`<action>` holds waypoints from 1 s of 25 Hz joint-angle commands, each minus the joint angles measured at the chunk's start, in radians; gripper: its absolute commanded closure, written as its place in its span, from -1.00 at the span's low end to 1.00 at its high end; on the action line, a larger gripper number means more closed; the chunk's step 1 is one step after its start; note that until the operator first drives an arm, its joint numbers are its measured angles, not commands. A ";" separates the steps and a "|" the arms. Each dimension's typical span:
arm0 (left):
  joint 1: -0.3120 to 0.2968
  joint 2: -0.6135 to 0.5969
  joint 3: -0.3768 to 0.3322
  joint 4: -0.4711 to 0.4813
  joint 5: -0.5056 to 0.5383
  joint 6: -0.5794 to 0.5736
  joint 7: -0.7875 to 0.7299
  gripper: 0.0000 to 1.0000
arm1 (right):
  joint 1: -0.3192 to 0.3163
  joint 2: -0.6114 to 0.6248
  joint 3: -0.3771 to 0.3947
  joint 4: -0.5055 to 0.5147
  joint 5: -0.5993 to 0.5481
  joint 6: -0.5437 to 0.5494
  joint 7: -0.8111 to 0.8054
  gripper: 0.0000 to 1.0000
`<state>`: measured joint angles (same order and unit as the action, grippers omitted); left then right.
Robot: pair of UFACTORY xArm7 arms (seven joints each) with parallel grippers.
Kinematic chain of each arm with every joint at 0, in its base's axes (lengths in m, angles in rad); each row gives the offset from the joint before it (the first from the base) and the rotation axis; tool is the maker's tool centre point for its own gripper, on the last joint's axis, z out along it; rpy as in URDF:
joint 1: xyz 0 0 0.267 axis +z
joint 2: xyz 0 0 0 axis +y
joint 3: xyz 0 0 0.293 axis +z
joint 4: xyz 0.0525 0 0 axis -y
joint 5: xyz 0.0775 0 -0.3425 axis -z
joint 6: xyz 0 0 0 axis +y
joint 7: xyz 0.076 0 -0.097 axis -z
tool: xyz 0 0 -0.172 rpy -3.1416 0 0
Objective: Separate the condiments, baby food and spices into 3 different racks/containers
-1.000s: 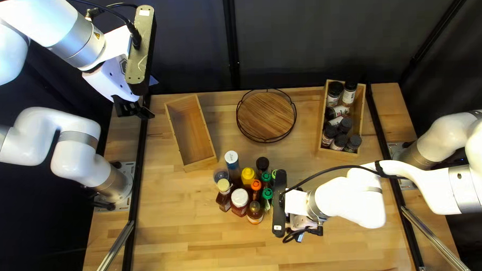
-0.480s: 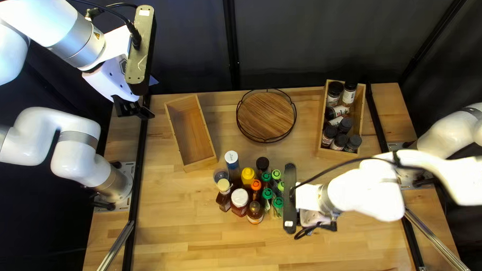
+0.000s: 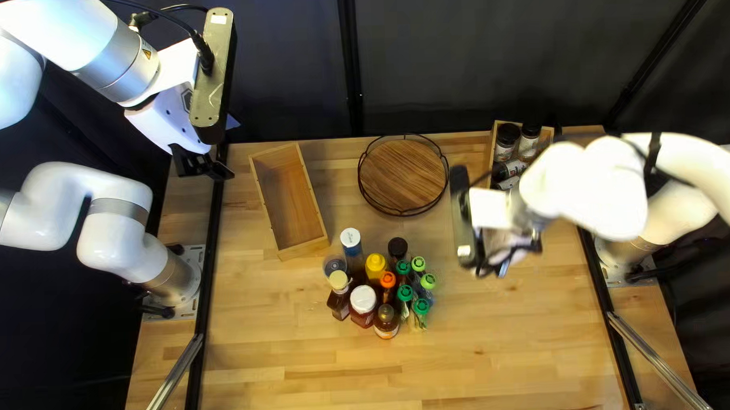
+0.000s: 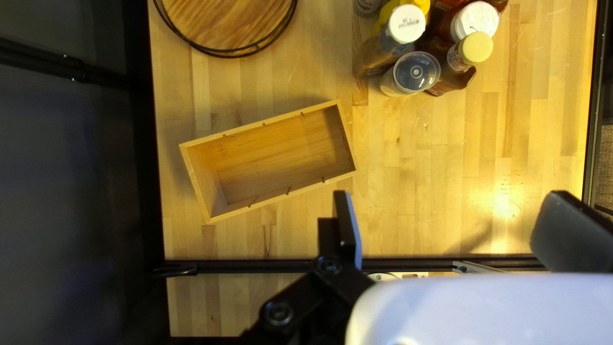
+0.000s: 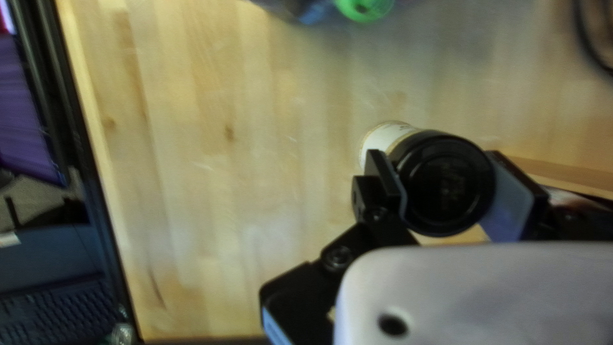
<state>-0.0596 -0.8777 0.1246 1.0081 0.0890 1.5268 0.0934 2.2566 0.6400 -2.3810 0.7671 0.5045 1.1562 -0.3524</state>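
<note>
Black is the lid on the jar that my right jaws squeeze from both sides, up above the table. My left jaws are wide apart and hold nothing, up near the far left corner. More black-topped jars sit in the wooden box at the far right. Another wooden box and a round wooden tray are to its left. Near the middle, a yellow squeeze bottle, a white-topped jar and green-topped pouches stand close together.
</note>
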 commanded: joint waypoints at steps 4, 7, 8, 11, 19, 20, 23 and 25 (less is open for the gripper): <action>0.000 0.000 0.000 0.000 0.000 0.000 0.000 -1.00 | -0.078 -0.017 -0.153 0.032 -0.123 0.090 -0.147 1.00; 0.000 0.000 0.000 0.000 0.000 0.000 0.000 -1.00 | -0.104 -0.021 -0.191 0.015 -0.154 0.083 -0.189 1.00; 0.000 0.000 0.000 0.000 0.000 0.000 0.000 -1.00 | -0.111 -0.014 -0.203 0.001 -0.163 0.076 -0.203 1.00; 0.000 0.000 0.000 0.000 0.000 0.000 0.000 -1.00 | -0.126 0.005 -0.221 -0.042 -0.184 0.037 -0.228 1.00; 0.000 0.000 0.000 0.000 0.000 0.000 0.000 -1.00 | -0.150 0.078 -0.267 -0.200 -0.222 -0.096 -0.294 1.00; 0.000 0.000 0.000 0.000 0.000 0.000 0.000 -1.00 | -0.154 0.076 -0.267 -0.207 -0.224 -0.109 -0.296 1.00; 0.000 0.000 0.000 0.000 0.000 0.000 0.000 -1.00 | -0.172 0.056 -0.266 -0.234 -0.236 -0.165 -0.307 1.00; 0.000 0.000 0.000 0.000 0.000 0.000 0.000 -1.00 | -0.183 0.037 -0.268 -0.253 -0.239 -0.206 -0.316 1.00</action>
<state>-0.0596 -0.8777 0.1246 1.0081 0.0890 1.5268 0.0934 2.0894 0.6994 -2.6466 0.5388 0.2720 0.9970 -0.6559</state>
